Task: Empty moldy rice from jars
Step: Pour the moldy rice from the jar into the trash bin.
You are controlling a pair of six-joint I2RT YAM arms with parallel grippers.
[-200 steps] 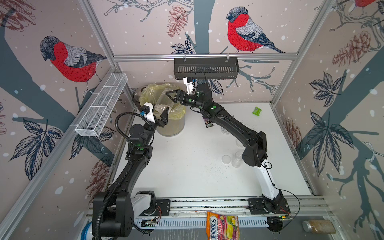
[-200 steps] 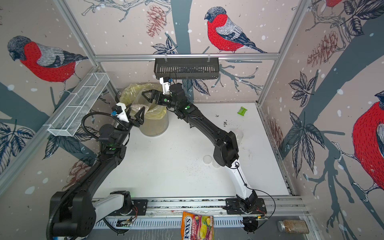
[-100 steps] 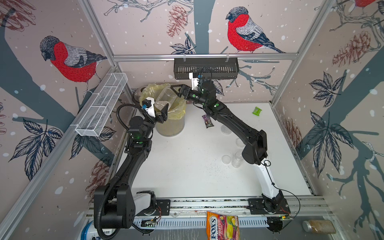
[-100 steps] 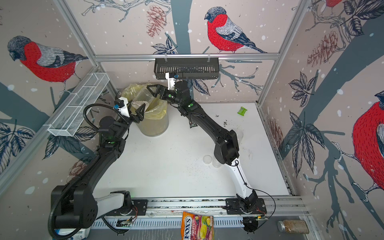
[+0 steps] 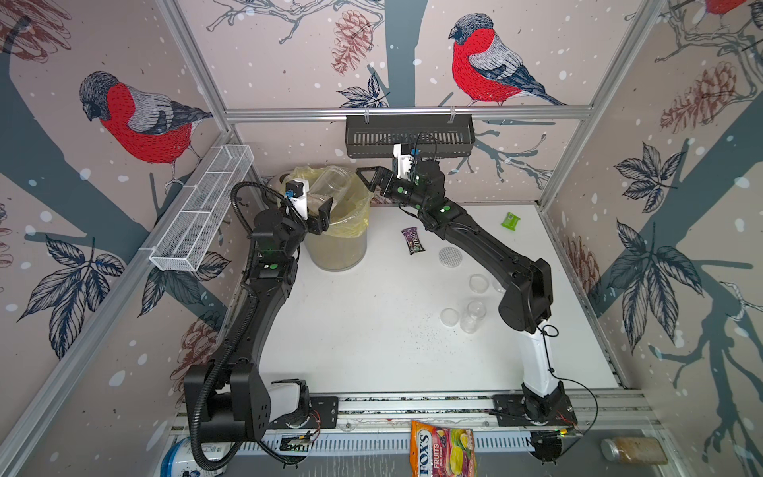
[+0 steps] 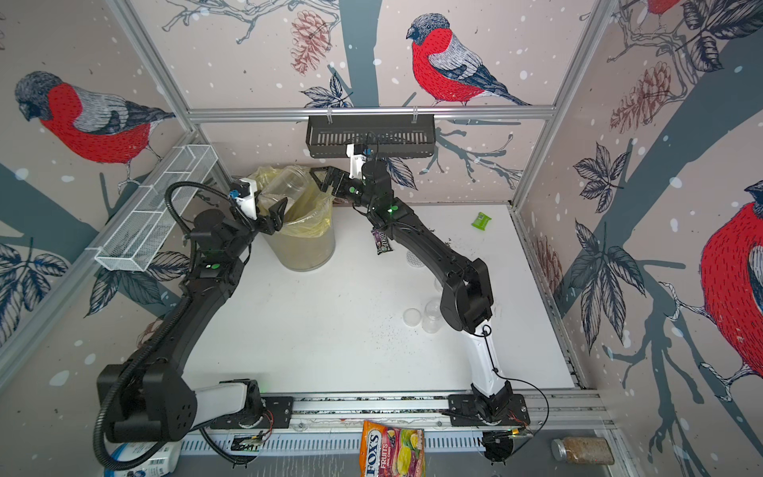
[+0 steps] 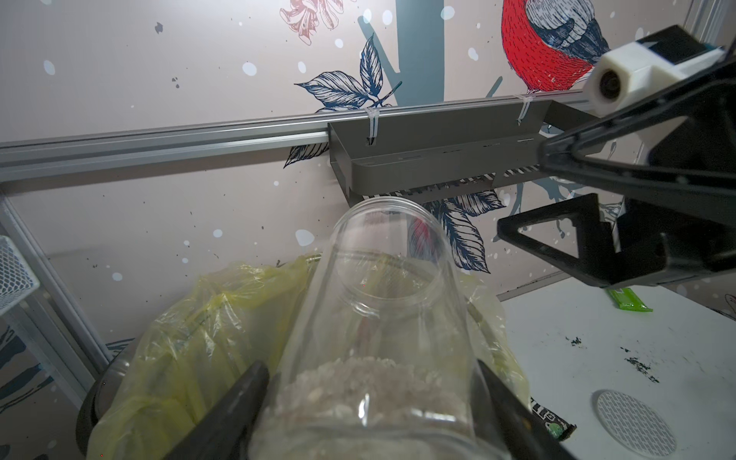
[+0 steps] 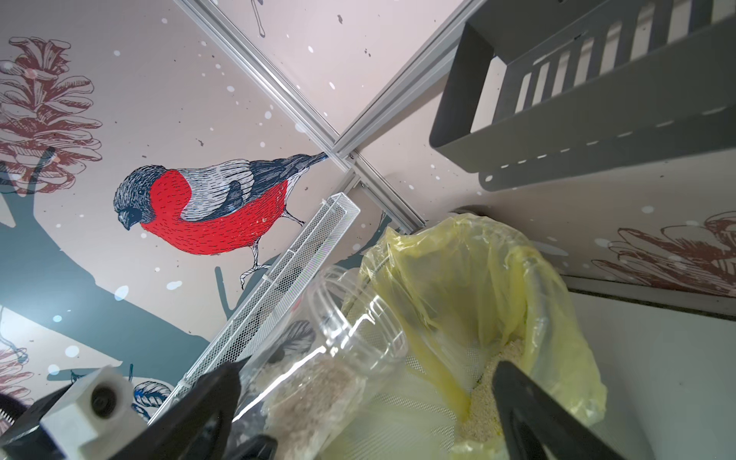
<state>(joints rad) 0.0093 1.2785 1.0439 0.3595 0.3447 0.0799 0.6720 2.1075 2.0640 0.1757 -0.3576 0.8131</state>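
Bird-papered enclosure, far left corner of the white worktop (image 5: 371, 351). Fingers (image 7: 235, 406) of the left gripper (image 5: 316, 206) are closed partway on the base end of the wide clear jar (image 7: 382, 278), one on each side. The moldy rice (image 7: 358, 382) lies banked at that gripped end. From the fingers the jar's long axis runs up and away toward the back wall, so the open mouth sits higher than the base, above the yellow-bagged bin (image 5: 336, 252). Judged next: tip the mouth below the base, so that the grains slide along the axis into the bag. The right gripper (image 5: 367, 179), fingers spread wide and empty, hangs just beside the bin's opposite rim; the left arm alone carries the pour.
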